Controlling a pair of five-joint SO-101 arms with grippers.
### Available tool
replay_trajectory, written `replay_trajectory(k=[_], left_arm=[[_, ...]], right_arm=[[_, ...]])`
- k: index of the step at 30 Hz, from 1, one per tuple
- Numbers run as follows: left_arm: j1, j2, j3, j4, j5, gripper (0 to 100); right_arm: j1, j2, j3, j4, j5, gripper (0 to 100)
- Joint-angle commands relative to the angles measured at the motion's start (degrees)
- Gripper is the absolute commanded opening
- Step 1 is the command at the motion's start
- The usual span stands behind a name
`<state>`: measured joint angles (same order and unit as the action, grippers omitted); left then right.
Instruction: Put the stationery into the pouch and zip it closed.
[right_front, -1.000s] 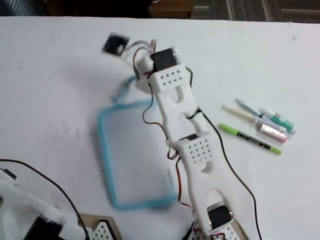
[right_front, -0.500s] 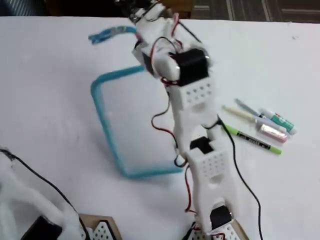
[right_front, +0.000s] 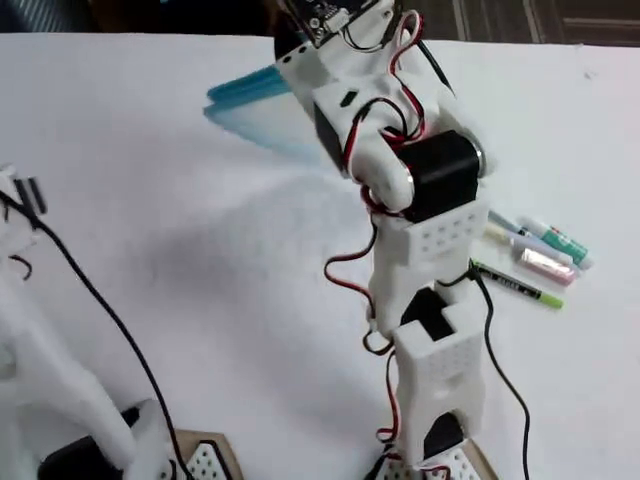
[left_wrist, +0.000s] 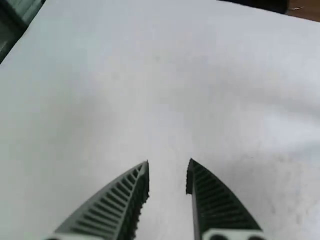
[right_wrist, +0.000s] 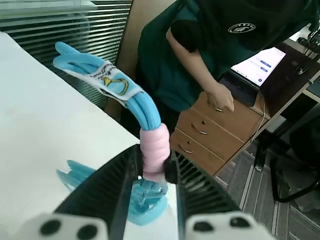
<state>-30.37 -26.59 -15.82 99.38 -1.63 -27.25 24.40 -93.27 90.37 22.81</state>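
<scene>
Right gripper (right_wrist: 154, 167) clamped on pink tab (right_wrist: 154, 145) of pouch (right_front: 248, 92); pouch just lifted off table (right_front: 150, 250), now in air at far centre; stationery (right_front: 540, 262) untouched at right; left gripper (left_wrist: 167, 172) slightly parted, empty; packing not begun.

Illumination is bright and diffuse. The white desk (right_front: 150, 200) is evenly lit, with no glare. Shadows are faint and soft-edged: one lies below the raised pouch (right_front: 245, 90), one beside the right arm (right_front: 420, 250). In the right wrist view, daylight shows through the window blinds (right_wrist: 75, 20) and a laptop screen (right_wrist: 260, 65) glows.
</scene>
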Motion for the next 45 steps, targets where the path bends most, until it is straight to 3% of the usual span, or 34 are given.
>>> replay_trajectory(k=[1, 15, 20, 25, 31, 37, 45], left_arm=[[5.4, -2.2, -5.8, 2.6, -0.2, 15], [5.2, -21.7, 0.5, 2.5, -0.1, 15], [-0.5, -28.3, 2.8, 1.6, -0.2, 15], [-0.8, -37.8, 2.5, 0.6, -0.6, 15], [-0.8, -48.4, 8.9, -0.9, -0.6, 15], [-0.8, -52.3, 16.6, -2.5, -0.6, 18], [-0.8, -52.4, 17.0, -2.2, -0.6, 18]], right_arm=[[0.3, -2.3, 2.5, -1.2, -0.6, 1.8], [-3.8, -3.6, 5.1, 1.1, -1.2, 1.8], [-5.4, -7.0, 4.3, -3.9, -13.4, 1.8], [-5.9, -8.6, 4.3, -10.2, -20.4, 1.8], [-6.5, -8.1, 4.5, -17.8, -34.3, 1.8], [-8.6, -5.8, 9.8, -16.9, -34.6, 1.8], [-10.8, -4.1, 11.5, -16.2, -34.6, 1.8]])
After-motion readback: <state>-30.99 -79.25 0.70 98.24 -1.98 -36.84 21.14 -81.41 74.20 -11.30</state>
